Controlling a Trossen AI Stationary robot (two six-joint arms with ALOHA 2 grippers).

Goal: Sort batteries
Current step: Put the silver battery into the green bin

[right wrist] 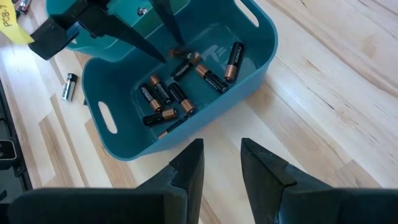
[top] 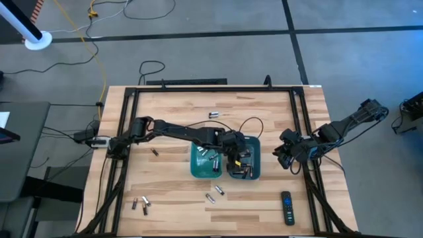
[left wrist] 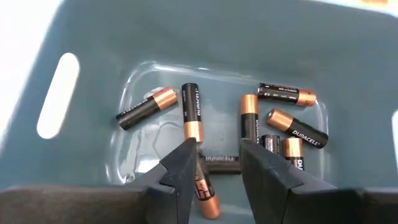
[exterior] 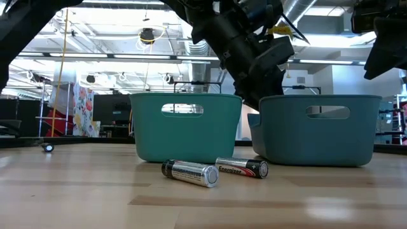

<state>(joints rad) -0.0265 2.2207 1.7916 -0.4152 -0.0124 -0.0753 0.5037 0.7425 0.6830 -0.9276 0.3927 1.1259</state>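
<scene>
Two teal bins stand side by side mid-table. The left bin (top: 197, 168) holds silvery cells (top: 206, 158). The right bin (top: 255, 165) (left wrist: 93, 37) holds several dark copper-ended batteries (left wrist: 189, 112) (right wrist: 163, 99) lying on its floor. My left gripper (left wrist: 217, 146) (top: 234, 157) (exterior: 254, 70) hangs open inside the right bin, just above those cells and holding nothing. My right gripper (right wrist: 221, 146) (top: 283, 157) waits open over the table's right side. Loose batteries lie flat on the wood (top: 213, 114) (top: 155, 152) (top: 139, 203) (top: 215, 194); the low view shows a silvery one (exterior: 189, 172) and a dark one (exterior: 241, 167).
A black remote control (top: 287, 207) lies near the table's near right corner. A black metal frame (top: 198, 89) runs along the table's edges. A dark cable loop (top: 250, 125) lies behind the bins. Bare wood (top: 172, 185) lies between the bins and the near left batteries.
</scene>
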